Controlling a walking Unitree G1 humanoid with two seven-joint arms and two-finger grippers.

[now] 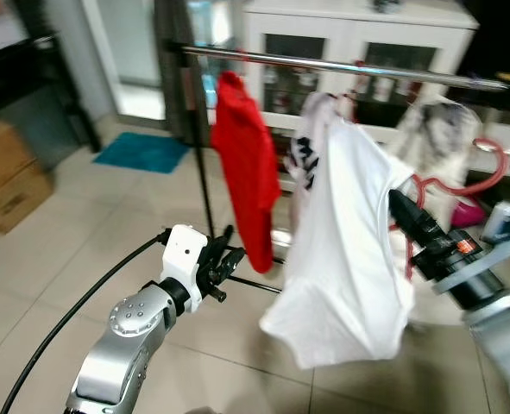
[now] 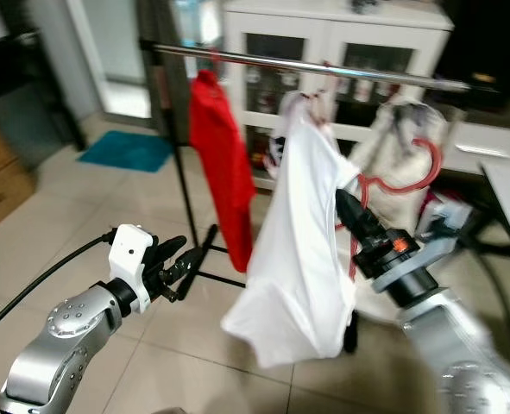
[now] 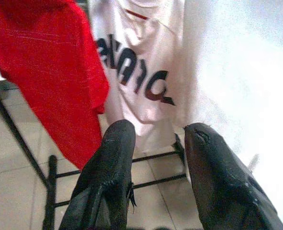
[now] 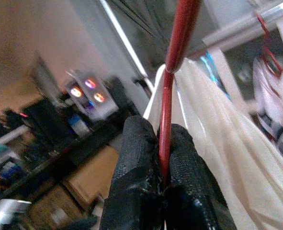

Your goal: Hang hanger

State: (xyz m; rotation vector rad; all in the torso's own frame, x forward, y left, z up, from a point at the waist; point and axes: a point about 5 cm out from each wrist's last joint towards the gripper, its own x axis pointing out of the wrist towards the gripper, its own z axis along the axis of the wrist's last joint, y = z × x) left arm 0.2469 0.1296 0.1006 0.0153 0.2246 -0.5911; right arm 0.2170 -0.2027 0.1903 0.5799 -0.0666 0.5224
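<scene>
A red wire hanger point(image 1: 493, 172) carries a white shirt point(image 1: 349, 250), held below and in front of the chrome rail point(image 1: 367, 67). My right gripper point(image 1: 403, 210) is at the right, shut on the hanger's red wire point(image 4: 166, 120), and the shirt hangs just beyond its fingertips. Lower left, my left gripper point(image 1: 226, 256) is open with nothing between its fingers point(image 3: 113, 153). It points at the garments, a little apart from the hem of the red shirt point(image 1: 246, 172) that hangs on the rail.
A white printed shirt point(image 3: 136, 72) and a grey-white garment point(image 1: 440, 129) also hang on the rail. The rack's black upright and base bars point(image 3: 50, 191) stand on the tiled floor. Behind is a white cabinet point(image 1: 358, 34). Cardboard boxes point(image 1: 4, 177) and a teal mat point(image 1: 142, 151) lie to the left.
</scene>
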